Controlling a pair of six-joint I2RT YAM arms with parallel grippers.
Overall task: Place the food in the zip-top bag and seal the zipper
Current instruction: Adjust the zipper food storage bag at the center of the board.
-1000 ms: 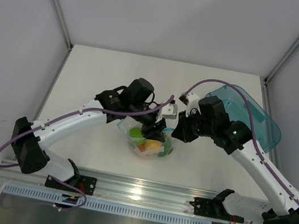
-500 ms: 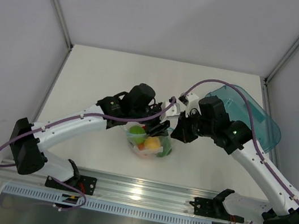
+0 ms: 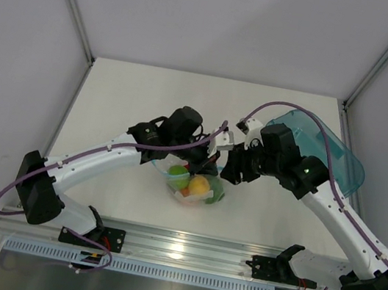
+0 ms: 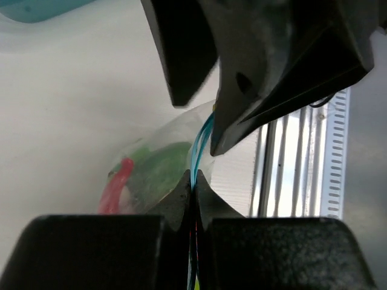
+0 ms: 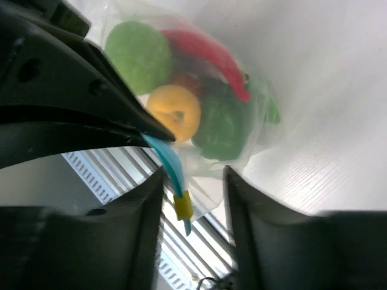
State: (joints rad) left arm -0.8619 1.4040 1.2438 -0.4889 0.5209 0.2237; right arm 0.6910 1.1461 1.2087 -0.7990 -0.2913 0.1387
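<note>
The clear zip-top bag [image 3: 188, 186] lies in the middle of the table with the food [image 3: 198, 185] inside. The right wrist view shows a green lime [image 5: 138, 55], a yellow-orange fruit [image 5: 174, 113], a red pepper [image 5: 205, 53] and a green pepper [image 5: 221, 127] through the plastic. My left gripper [image 3: 204, 164] [image 4: 193, 184] is shut on the light blue zipper [image 4: 201, 140] at the bag's mouth. My right gripper [image 3: 230, 170] [image 5: 193, 175] stands open around the zipper's end [image 5: 167, 158], where a yellow slider [image 5: 183, 206] hangs free between the fingers.
A translucent teal tray [image 3: 327, 149] stands at the right, behind the right arm, and its edge shows in the left wrist view [image 4: 42, 9]. The aluminium rail [image 3: 177, 246] runs along the near table edge, just beyond the bag.
My left gripper has closed on the zipper after shifting slightly right along the bag's mouth. My right gripper has opened and let go of the zipper's end.
</note>
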